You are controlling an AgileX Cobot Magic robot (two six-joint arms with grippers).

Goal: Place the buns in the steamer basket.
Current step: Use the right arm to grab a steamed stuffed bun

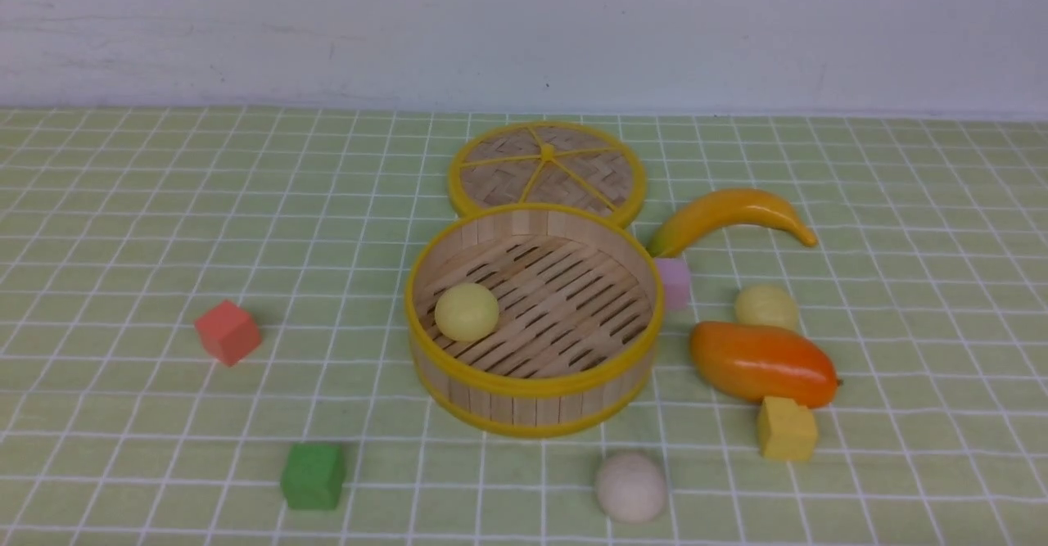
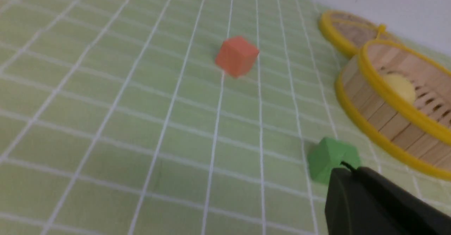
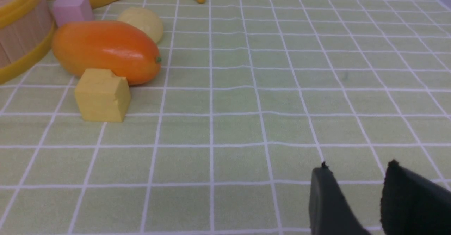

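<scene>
Three buns in all, one of them already inside the steamer basket (image 1: 532, 403): a pale yellow bun (image 1: 467, 311) resting on the slatted floor, toward the basket's left side. Out on the table (image 1: 123, 202), right of the basket, a second pale yellow bun (image 1: 766, 307), just behind the orange mango (image 1: 761, 362) and in front of the banana (image 1: 729, 214), with a pink cube (image 1: 675, 282) to its left, just beside the basket wall. In front of the basket, toward its right, an off-white bun (image 1: 630, 487) alone on the cloth. Behind the basket, the flat woven lid (image 1: 547, 171).

On the left side, the left claw (image 2: 347, 182) closed and empty, well above the table, tip well short of the green cube (image 2: 331, 157). Beyond it, the bun in the basket showing over the yellow rim, apart from the claw, with the cube and the basket wall between. Farther off, a red cube (image 2: 236, 55).

On the right side, the right claw (image 3: 357, 171) parted, bare cloth showing between its two fingers (image 3: 324, 192), nothing gripped. Well apart from the second pale yellow bun, with a broad stretch of table between; mango and yellow cube (image 3: 102, 94) in front of that bun, partly hiding it. Cannot tell how the off-white bun lies relative to either claw.
</scene>
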